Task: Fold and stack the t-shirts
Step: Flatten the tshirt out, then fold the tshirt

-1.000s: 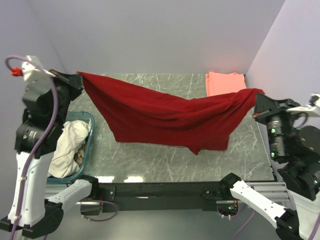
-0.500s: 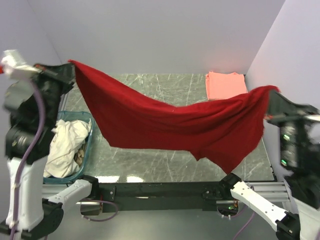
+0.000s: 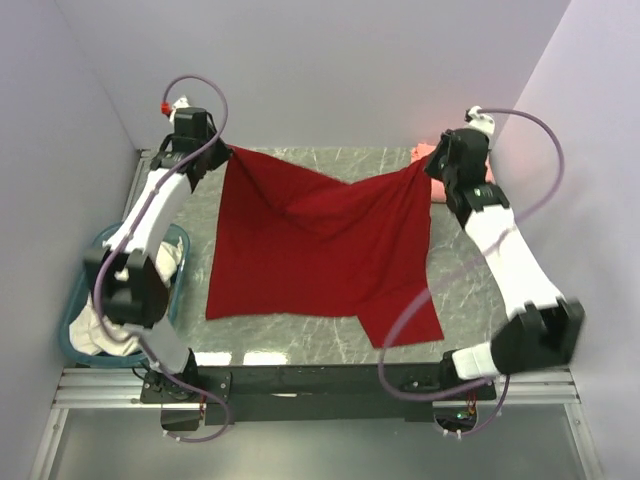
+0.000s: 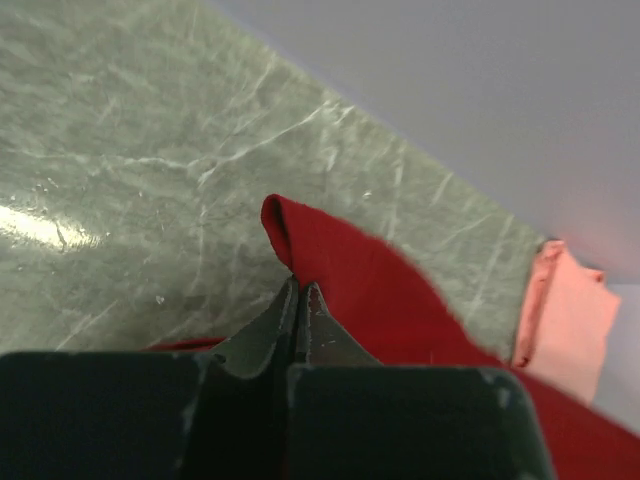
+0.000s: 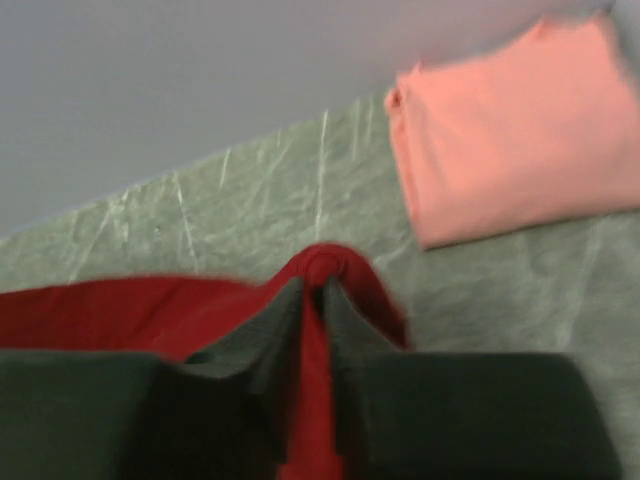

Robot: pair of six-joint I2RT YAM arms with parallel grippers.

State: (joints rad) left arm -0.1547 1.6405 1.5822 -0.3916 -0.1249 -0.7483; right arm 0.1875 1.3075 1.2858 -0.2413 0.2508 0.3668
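Observation:
The deep red t-shirt [image 3: 320,250] lies only partly on the marble table [image 3: 480,290], its far edge held up, its near edge uneven with one flap reaching the front. My left gripper [image 3: 226,156] is shut on its far left corner [image 4: 330,250], well above the table. At the far right corner [image 5: 325,262], my right gripper [image 3: 430,166] pinches the red cloth, which fills the narrow gap between the fingers. The salmon-pink t-shirt [image 5: 510,130] lies folded at the far right corner of the table, mostly hidden behind the right arm in the top view.
A teal basket [image 3: 72,335] holding pale cloth [image 3: 162,268] stands on the table's left side, under the left arm. Walls close in the table at the back and both sides. Bare marble shows right of the red shirt.
Both arms swung inward and down. The red shirt, earlier stretched in the air between them, now lies partly on the table.

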